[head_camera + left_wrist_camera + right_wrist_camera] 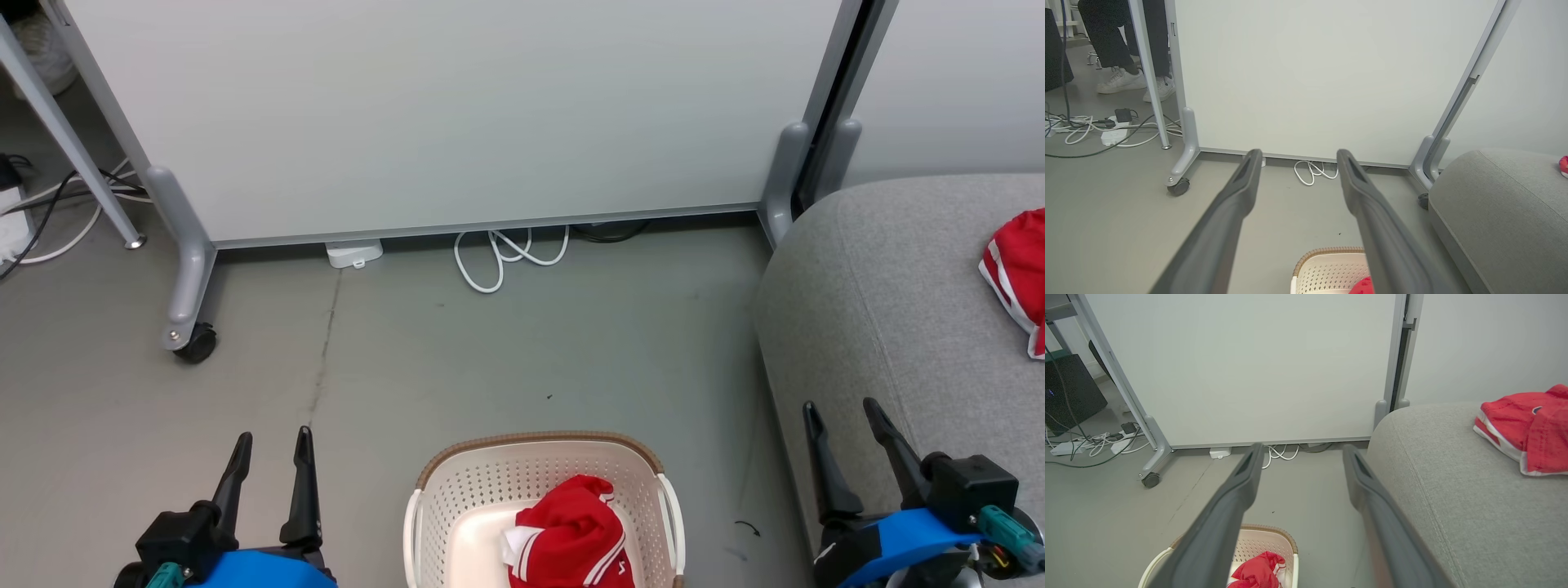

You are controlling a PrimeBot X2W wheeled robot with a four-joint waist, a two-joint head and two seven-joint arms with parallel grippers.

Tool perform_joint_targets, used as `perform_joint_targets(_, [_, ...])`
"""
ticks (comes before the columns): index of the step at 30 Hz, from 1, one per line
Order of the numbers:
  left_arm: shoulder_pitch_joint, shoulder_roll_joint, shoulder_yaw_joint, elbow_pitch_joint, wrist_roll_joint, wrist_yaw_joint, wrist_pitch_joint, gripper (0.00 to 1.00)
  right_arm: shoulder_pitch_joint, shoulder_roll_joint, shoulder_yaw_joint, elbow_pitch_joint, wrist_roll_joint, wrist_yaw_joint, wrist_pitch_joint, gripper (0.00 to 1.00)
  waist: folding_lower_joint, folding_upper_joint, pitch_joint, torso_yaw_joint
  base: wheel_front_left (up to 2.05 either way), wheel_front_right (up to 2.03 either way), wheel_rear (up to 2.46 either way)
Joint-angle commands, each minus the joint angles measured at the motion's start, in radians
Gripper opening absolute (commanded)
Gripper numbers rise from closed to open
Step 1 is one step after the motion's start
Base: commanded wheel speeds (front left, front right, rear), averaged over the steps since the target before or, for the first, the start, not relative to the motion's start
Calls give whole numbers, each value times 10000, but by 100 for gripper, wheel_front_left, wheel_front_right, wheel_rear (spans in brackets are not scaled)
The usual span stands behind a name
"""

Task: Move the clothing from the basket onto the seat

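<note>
Both arms hang low, one on each side of the basket [535,442], ready for a reach; the left gripper [274,435] has its fingers spread and empty; the right gripper [839,406] is parted too, nothing between its fingers, poised just in front of the seat [882,286]. One red garment [571,531] lies crumpled inside the basket, toward its right wall; another red piece [1016,269] rests on the seat, well back from the rounded corner, so the job looks about half done. The basket stands on the floor [490,367] between the grippers, in reach of either; the right one, nearer the seat, looks the sensible pick for the carry.
</note>
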Motion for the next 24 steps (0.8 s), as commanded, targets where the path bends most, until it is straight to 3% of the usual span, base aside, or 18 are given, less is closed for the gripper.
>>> perform_joint_targets(1, [-148,14,18,-37,15,-75,-27,100,65,11,-8,-22,-70,5,40,100,0,-1,27,-26,0,0,0])
perform_joint_targets(15, [-392,-27,-167,-115,109,-76,-27,100,-277,11,197,-161,-3,5,87,100,0,-1,572,-258,0,0,0])
perform_joint_targets(24, [-1002,-77,-499,154,2,-75,-27,100,-823,7,614,-377,-92,5,94,100,0,-1,1924,-1081,0,0,0])
